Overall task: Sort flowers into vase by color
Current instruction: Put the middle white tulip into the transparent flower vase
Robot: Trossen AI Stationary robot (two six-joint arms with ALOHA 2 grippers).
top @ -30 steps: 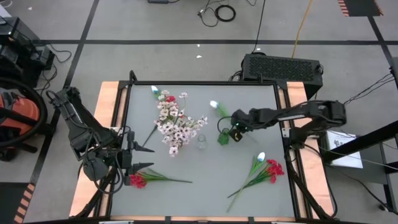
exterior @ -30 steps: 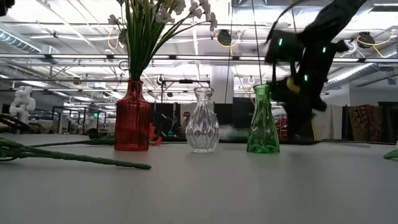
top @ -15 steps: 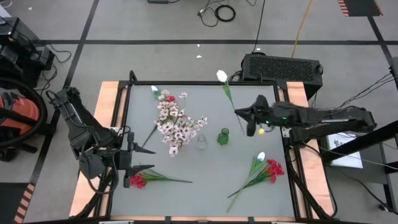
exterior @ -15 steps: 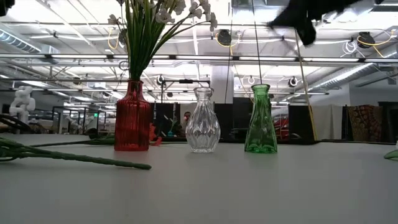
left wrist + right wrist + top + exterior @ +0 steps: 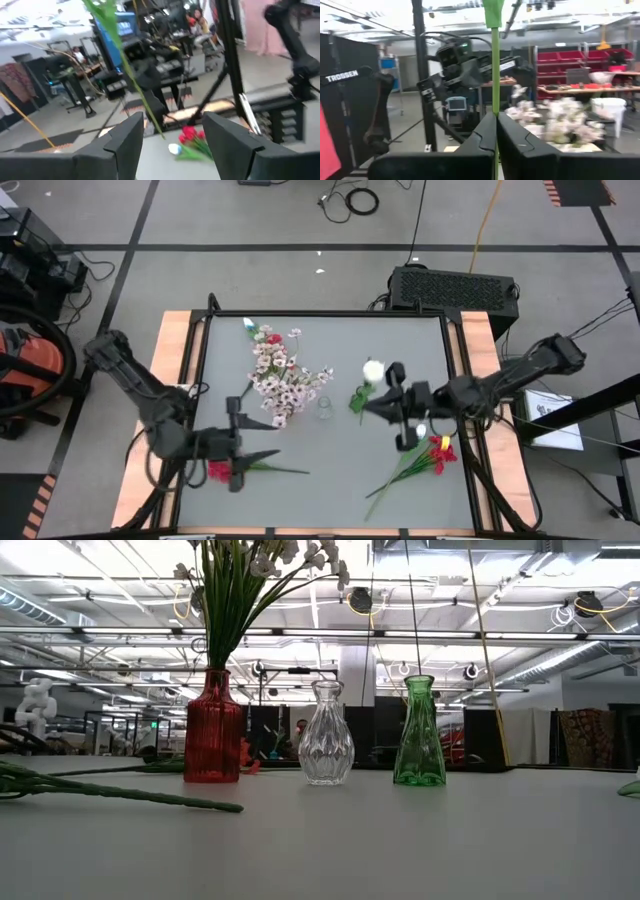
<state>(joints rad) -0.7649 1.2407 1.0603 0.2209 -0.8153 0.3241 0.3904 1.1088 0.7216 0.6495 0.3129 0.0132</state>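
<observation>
My right gripper (image 5: 372,406) hangs high above the table beside the green vase (image 5: 420,735), shut on a white tulip-like flower (image 5: 374,370). The flower's stem (image 5: 494,60) rises straight up from the fingers. Pinkish-white sprigs (image 5: 285,380) stand in the red vase (image 5: 212,730), and the clear vase (image 5: 326,735) holds nothing. A red flower (image 5: 220,472) lies at the near left, far below my open left gripper (image 5: 258,440), which has nothing between its fingers (image 5: 125,142). More red flowers (image 5: 438,452) lie at the near right. Neither gripper shows in the low view. My right gripper pinches the white flower's thin green stem (image 5: 494,111) between its two fingers (image 5: 482,137). The fingers come level from the table's right and lie across the stem. The flower is lifted clear and stands upright, with the bud above the fingers.
A loose green stem (image 5: 240,395) lies left of the red vase. The red flower's stem (image 5: 120,795) stretches across the near left of the table. A black box (image 5: 455,285) sits beyond the far right corner. Bare table lies in front of the vases (image 5: 400,840).
My right gripper has risen from beside the green vase, swung toward the far right edge, then come back toward the vases, turning from pointing down to level. The white flower went with it and now stands upright. My left gripper has moved toward the table's right, still open.
</observation>
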